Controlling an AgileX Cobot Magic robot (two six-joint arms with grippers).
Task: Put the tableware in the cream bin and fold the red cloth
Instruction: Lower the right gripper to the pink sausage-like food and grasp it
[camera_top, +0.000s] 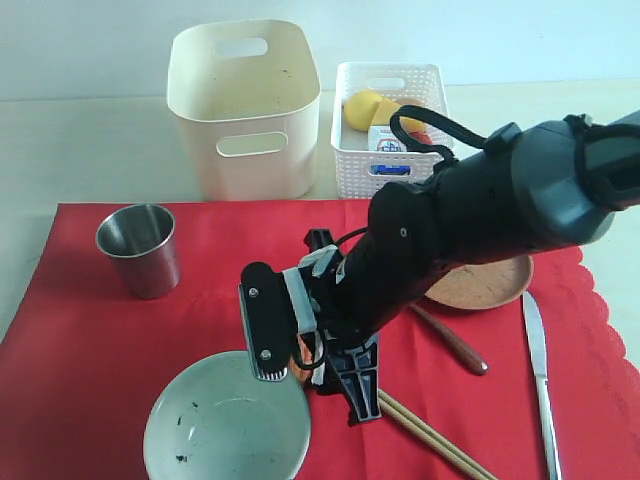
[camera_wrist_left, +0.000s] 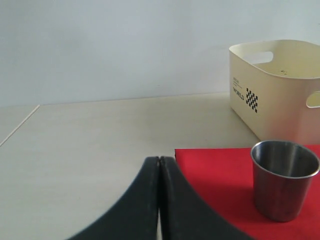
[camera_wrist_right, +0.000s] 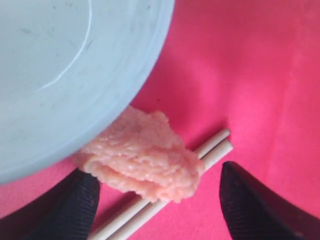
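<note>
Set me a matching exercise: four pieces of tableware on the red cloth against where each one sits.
1. steel cup
2. pale bowl
3. brown plate
4. table knife

A. flat along the red cloth's right side
B. half hidden behind the black arm
C. upright, left on the cloth
D. nearest the camera, specks inside

Pairs: 1-C, 2-D, 3-B, 4-A.

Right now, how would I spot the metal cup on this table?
Look at the big red cloth. Near its far left corner, in front of the tall cream bin, stands the cup. It is the only shiny steel thing standing upright; the knife lies flat.
</note>
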